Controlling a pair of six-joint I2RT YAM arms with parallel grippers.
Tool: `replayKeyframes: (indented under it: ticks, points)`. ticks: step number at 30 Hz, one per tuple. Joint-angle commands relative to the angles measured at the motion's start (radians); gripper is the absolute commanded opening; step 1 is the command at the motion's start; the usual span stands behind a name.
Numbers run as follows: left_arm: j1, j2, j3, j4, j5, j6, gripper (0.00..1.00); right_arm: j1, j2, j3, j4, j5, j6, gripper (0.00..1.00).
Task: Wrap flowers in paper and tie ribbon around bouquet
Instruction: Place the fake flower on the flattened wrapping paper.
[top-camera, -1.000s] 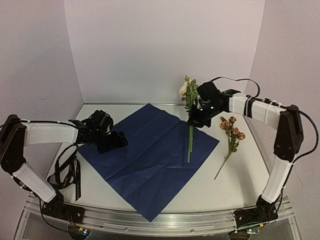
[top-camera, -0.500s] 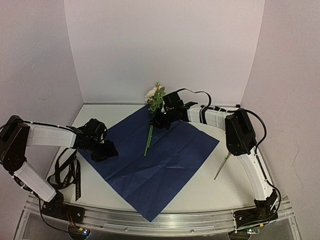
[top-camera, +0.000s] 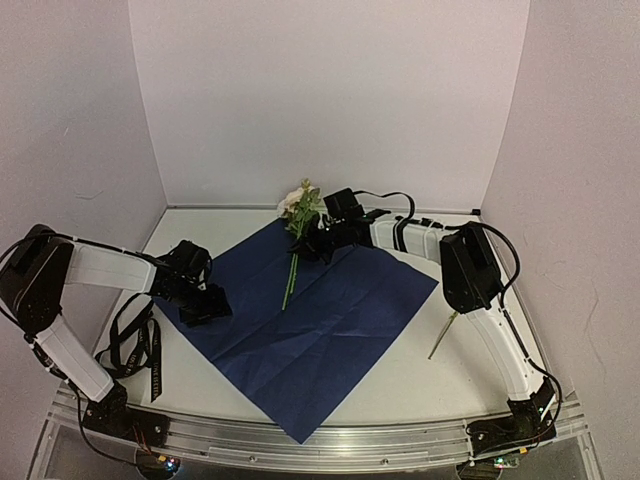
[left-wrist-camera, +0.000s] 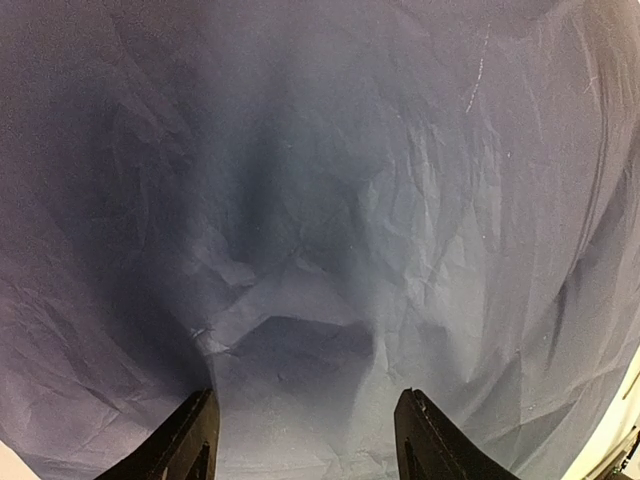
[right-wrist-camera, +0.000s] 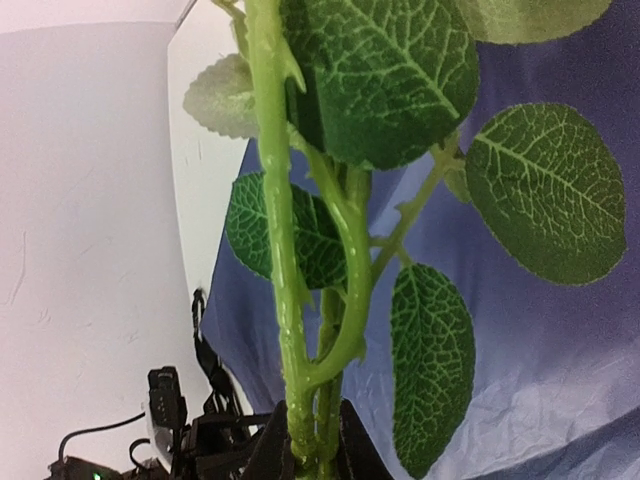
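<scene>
Top view: I see my right fingers (top-camera: 322, 243) pinching the flowers (top-camera: 297, 205) above the navy paper (top-camera: 320, 320) on the counter (top-camera: 450, 385). Left wrist: my left fingers (left-wrist-camera: 190, 450) are spread, hovering above the paper (left-wrist-camera: 320, 200). Right wrist: the fingers (right-wrist-camera: 268, 455) are clamped on the flowers (right-wrist-camera: 285, 250).

Left hand (left-wrist-camera: 307, 400) agape, right hand (right-wrist-camera: 310, 452) tight.

plain pale lilac walls (top-camera: 330, 100) enclose a white table (top-camera: 400, 385) with a metal front rail (top-camera: 330, 438)

Nothing legible from where I stand: the black ribbon (top-camera: 152, 362) at the left of the worktop (top-camera: 420, 372) carries faint pale lettering, too small to read
</scene>
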Motion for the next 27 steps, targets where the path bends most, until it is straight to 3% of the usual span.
replayKeyframes:
  ticks: [1,7,9,13,17,22,27]
  points:
    - [0.021,0.024,0.000,0.000,0.010,0.030,0.62,-0.003,0.031,0.045,0.018,-0.113,-0.006,0.00]
    - [0.046,0.020,-0.002,-0.011,0.018,0.048,0.62,-0.010,0.034,0.005,-0.010,-0.103,-0.025,0.01]
    - [0.050,0.019,-0.001,-0.015,0.018,0.053,0.62,-0.018,0.053,0.027,-0.038,-0.104,-0.009,0.09]
    - [0.052,0.017,-0.001,-0.021,0.019,0.057,0.62,-0.037,0.035,0.002,-0.049,-0.110,0.044,0.37]
    - [0.054,0.014,0.000,-0.019,0.024,0.055,0.62,-0.040,-0.070,-0.085,-0.145,-0.073,-0.030,0.59]
    - [0.054,0.009,0.004,-0.018,0.032,0.056,0.62,-0.043,-0.176,-0.128,-0.301,-0.031,-0.092,0.70]
    - [0.054,-0.012,0.004,-0.023,0.033,0.056,0.63,-0.067,-0.343,-0.275,-0.424,0.090,-0.130,0.71]
